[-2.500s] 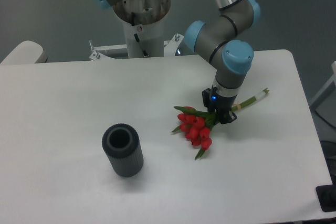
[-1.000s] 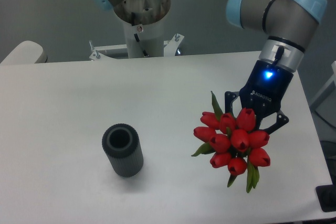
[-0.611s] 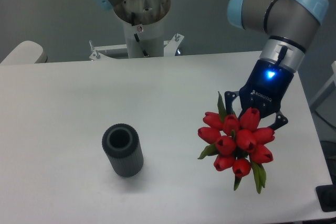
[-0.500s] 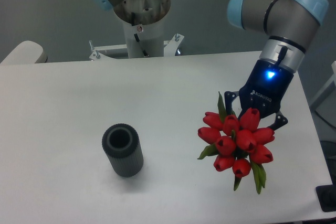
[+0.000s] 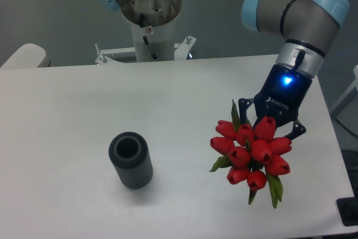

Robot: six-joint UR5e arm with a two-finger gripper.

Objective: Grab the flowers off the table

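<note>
We see the flowers (image 5: 251, 152) up in the air now, over the right side of the desk (image 5: 67, 116). A little while ago they lay flat on the desk with the claw (image 5: 272, 131) down low on their stems. Now the arm has gone up and come nearer to us, and the bunch has turned, so the red heads face the camera. In the last short bit almost nothing has moved; the bunch only sits a tiny bit lower and more to the left than it did a blink ago. The claw is closed on the flowers and grips them by the stems, which are hidden behind the red heads, so we cannot see just where the fingers press. A blue light glows on the claw's body. Green leaves hang down under the bunch, and no part of it seems to touch the desk. The dark ribbed tube (image 5: 130, 160) stands upright on the near left part of the desk, well apart from the flowers, in the same spot as before. We think the job is as good as done, because the flowers are off the desk and held. The one thing that could go wrong is the bunch slipping out of the grip.
</note>
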